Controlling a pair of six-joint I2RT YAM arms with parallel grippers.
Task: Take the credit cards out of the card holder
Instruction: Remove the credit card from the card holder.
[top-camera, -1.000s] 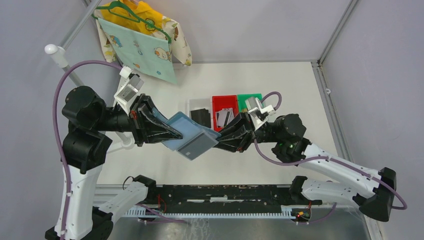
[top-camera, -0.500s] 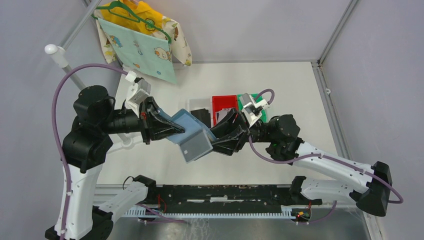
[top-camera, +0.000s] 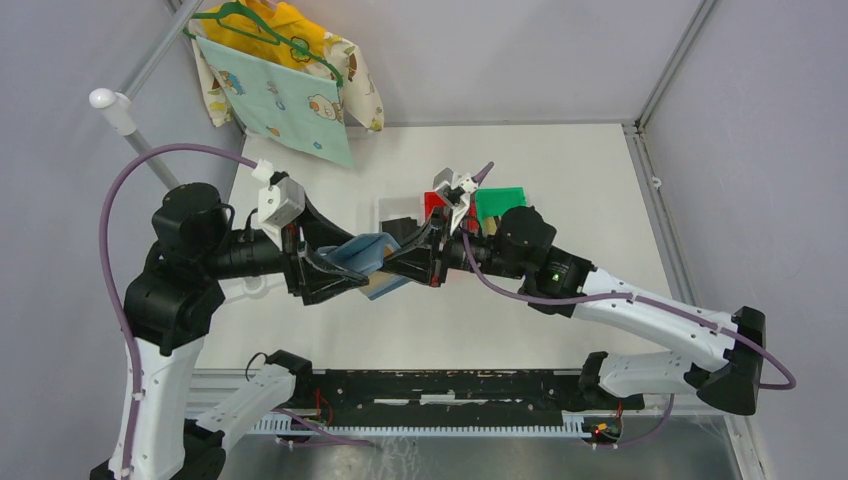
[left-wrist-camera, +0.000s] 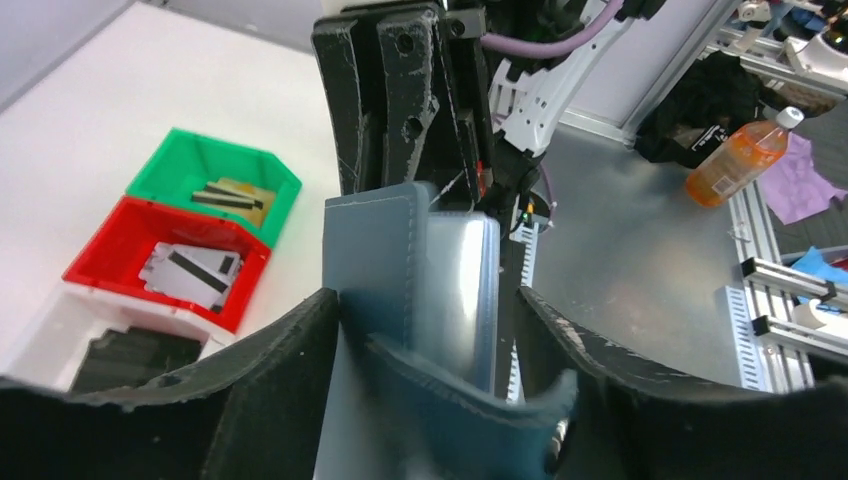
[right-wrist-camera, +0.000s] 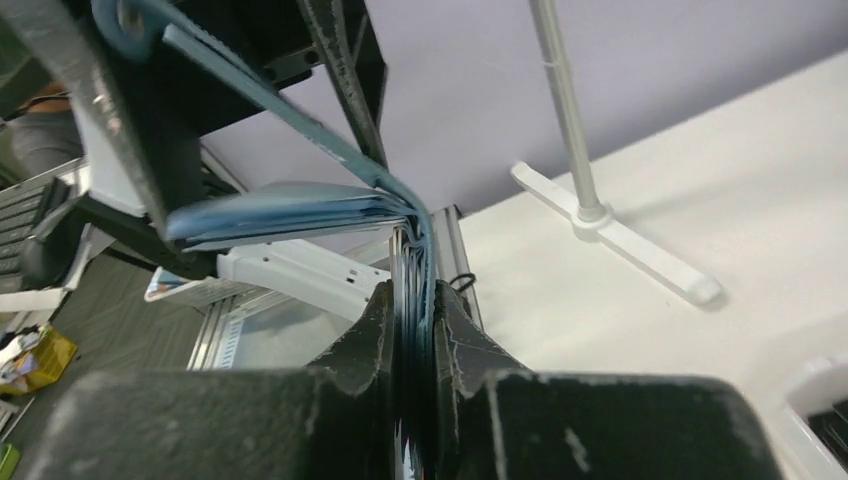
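Observation:
The slate-blue card holder (top-camera: 366, 251) hangs in the air between both arms, above the table. My right gripper (top-camera: 407, 262) is shut on its folded edge (right-wrist-camera: 413, 262), pinching several layers. My left gripper (top-camera: 338, 272) stands open around the holder's other end (left-wrist-camera: 382, 262); one flap curves loosely between the wide fingers (left-wrist-camera: 300, 350). A shiny clear window (left-wrist-camera: 462, 270) faces the left wrist camera. Credit cards lie in the bins: gold-tan ones (left-wrist-camera: 236, 194), a white-grey one with a dark stripe (left-wrist-camera: 190, 272), black ones (left-wrist-camera: 122, 356). A tan card shows in the holder's pockets.
Three small bins stand in a row behind the grippers: white (top-camera: 385, 209), red (top-camera: 432, 200), green (top-camera: 500, 199). A patterned cloth (top-camera: 280, 100) hangs on a stand at the back left. The stand's white foot (right-wrist-camera: 610, 232) rests on the table.
The left jaws have opened wide off the holder. The right gripper has moved left and closed on the holder's edge. The holder has folded and turned more edge-on.

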